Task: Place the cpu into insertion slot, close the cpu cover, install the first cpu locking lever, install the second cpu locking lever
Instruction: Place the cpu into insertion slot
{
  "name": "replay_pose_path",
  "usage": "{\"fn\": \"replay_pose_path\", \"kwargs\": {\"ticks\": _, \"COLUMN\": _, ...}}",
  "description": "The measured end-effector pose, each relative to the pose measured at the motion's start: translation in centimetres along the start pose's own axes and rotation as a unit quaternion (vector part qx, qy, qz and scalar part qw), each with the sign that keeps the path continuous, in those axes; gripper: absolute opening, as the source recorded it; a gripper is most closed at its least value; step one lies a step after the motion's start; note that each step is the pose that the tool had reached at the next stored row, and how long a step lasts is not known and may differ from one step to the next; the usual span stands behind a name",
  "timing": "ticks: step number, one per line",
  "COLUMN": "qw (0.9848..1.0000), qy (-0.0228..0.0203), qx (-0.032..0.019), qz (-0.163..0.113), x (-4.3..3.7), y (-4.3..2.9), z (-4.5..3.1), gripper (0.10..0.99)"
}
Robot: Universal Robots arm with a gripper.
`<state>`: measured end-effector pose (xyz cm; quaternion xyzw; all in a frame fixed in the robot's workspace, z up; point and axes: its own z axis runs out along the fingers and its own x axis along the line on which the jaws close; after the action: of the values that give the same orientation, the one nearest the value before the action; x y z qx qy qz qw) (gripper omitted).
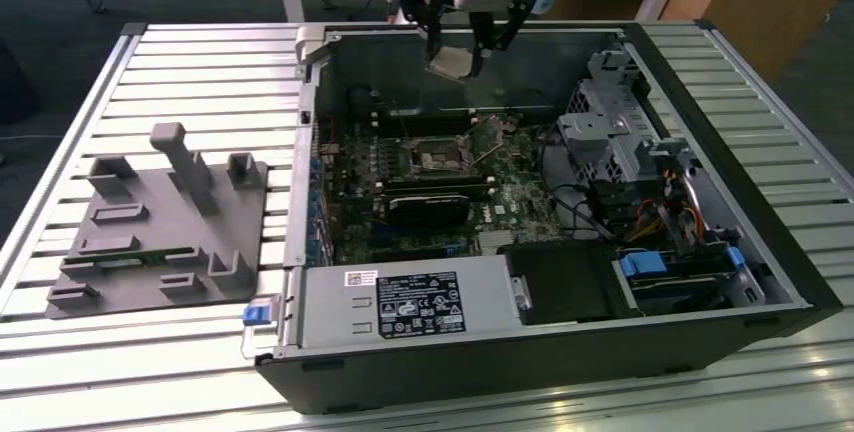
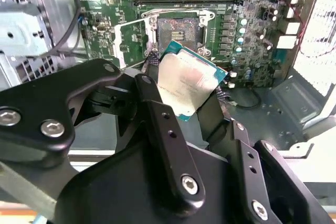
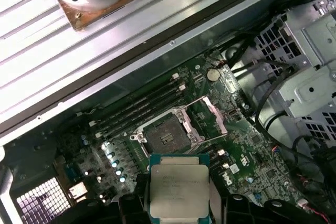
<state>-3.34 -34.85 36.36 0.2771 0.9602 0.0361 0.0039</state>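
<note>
So the fingers (image 2: 157, 114) are clamped on the cpu (image 2: 186, 85): dull silver lid, teal-green rim, tilted between them. The bare insertion slot (image 2: 178, 30) sits beyond them, its cpu cover (image 2: 131, 38) flipped open.

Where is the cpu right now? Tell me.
In the first wrist view the cpu is held by the hand above the motherboard, apart from the empty insertion slot.

The cpu (image 3: 179, 187) hangs above the insertion slot (image 3: 167, 139).
</note>
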Motion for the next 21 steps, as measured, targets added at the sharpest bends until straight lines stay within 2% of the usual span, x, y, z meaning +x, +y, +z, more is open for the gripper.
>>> {"fn": "replay_pose_path", "kwargs": {"ticks": 6, "qw": 0.999, "qy": -0.0045, "qx": 0.0014, "qz": 0.045, "x": 0.0, "y": 0.0, "z": 0.05, "gripper": 0.541}}
{"fn": "replay_pose_path", "kwargs": {"ticks": 11, "qw": 0.9963, "qy": -0.008, "qx": 0.0019, "qz": 0.086, "x": 0.0, "y": -0.01, "z": 0.11, "gripper": 0.541}}
{"fn": "replay_pose_path", "kwargs": {"ticks": 16, "qw": 0.9918, "qy": -0.0112, "qx": 0.0019, "qz": 0.127, "x": 0.0, "y": -0.01, "z": 0.19, "gripper": 0.541}}
{"fn": "replay_pose_path", "kwargs": {"ticks": 21, "qw": 0.9857, "qy": -0.0144, "qx": 0.0021, "qz": 0.168, "x": 0.0, "y": -0.02, "z": 0.32, "gripper": 0.541}}
